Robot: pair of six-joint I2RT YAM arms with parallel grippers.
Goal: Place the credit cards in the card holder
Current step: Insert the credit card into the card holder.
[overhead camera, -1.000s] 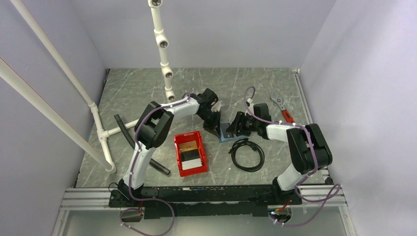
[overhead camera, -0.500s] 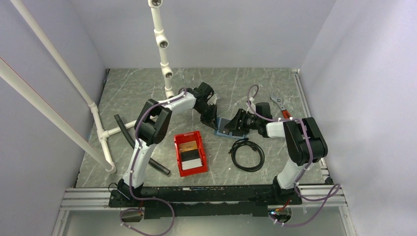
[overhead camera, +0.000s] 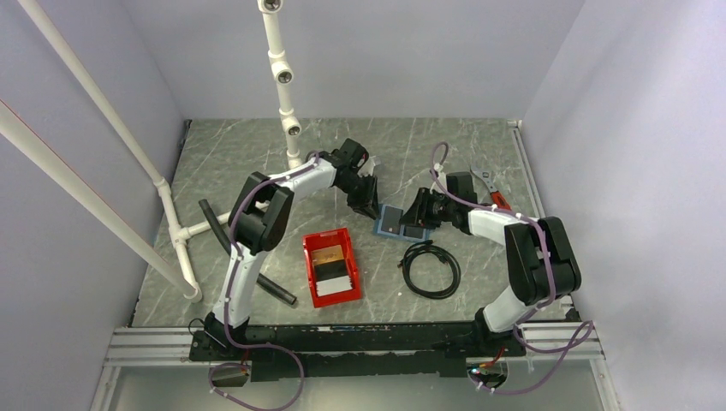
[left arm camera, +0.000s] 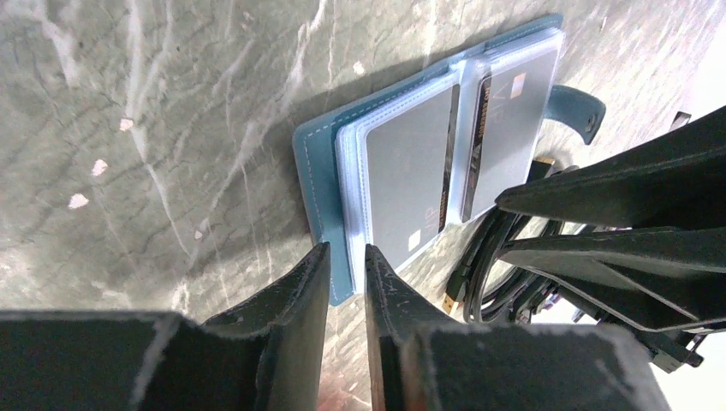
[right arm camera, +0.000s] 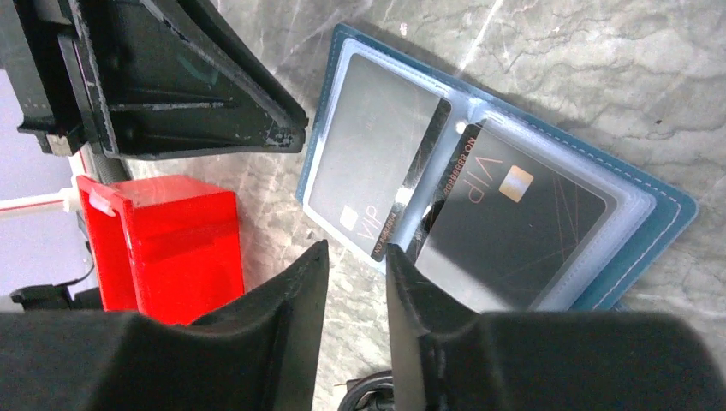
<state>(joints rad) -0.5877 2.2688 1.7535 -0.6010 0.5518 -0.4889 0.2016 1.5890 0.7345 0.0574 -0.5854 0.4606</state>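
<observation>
The blue card holder lies open and flat on the table between my two grippers. It holds two dark grey cards in clear sleeves, seen in the left wrist view and the right wrist view. An orange-gold card and a whitish stack lie in the red bin. My left gripper hovers at the holder's left edge, jaws a narrow gap apart, empty. My right gripper is at its right side, jaws also narrowly apart, empty.
A coiled black cable lies just in front of the holder and also shows in the left wrist view. A red-handled wrench lies at the right. A black rod and white pipes stand at the left.
The holder already lay flat and open between the grippers and has now turned a little. Both grippers have drawn back from it a little toward the far side.
</observation>
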